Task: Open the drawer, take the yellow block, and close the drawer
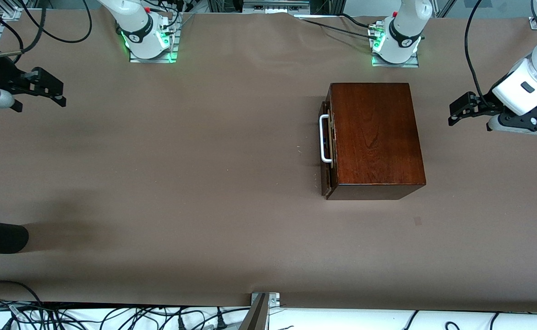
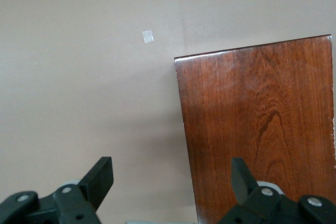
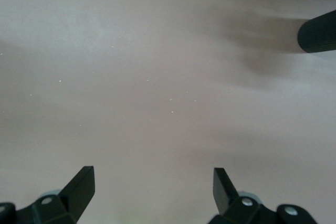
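Drawer point(image 1: 327, 145) sits shut in the wooden box point(image 1: 374, 137), centre-right of front view, white handle point(image 1: 324, 139) untouched. Yellow block not visible, prob. inside. Nothing done yet; all steps left. Left gripper point(image 1: 462, 110) waits at right edge, fingers spread, empty. Right gripper point(image 1: 48, 89) at upper left, also spread, empty.

Two white robot arms with black joint bands are seen, each base lit by green lamps and marked with a small red button. Black cables are looped from the arms. The left tool point(image 1: 455, 111) and right tool point(image 1: 54, 91) are black, each with two wedge-shaped fingers point(image 2: 100, 178) fixed by silver screws.
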Available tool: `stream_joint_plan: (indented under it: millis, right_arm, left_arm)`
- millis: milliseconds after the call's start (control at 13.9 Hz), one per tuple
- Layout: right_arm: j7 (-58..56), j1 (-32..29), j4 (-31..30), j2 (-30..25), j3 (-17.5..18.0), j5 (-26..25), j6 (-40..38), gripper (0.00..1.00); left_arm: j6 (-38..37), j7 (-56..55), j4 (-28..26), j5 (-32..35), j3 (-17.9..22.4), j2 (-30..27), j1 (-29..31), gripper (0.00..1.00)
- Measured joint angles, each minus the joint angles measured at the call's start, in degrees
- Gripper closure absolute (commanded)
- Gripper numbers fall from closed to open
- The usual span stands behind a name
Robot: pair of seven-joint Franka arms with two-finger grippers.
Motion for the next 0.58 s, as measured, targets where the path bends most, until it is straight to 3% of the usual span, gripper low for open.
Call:
stream_joint_plan:
  millis: [576]
  right_arm:
    - [0.0, 1.79, 0.02, 0.94, 0.23, -0.28, -1.82, 0.0]
  left_arm:
    - [-0.41, 0.0, 0.13, 0.0, -0.06, 0.03, 0.0, 0.0]
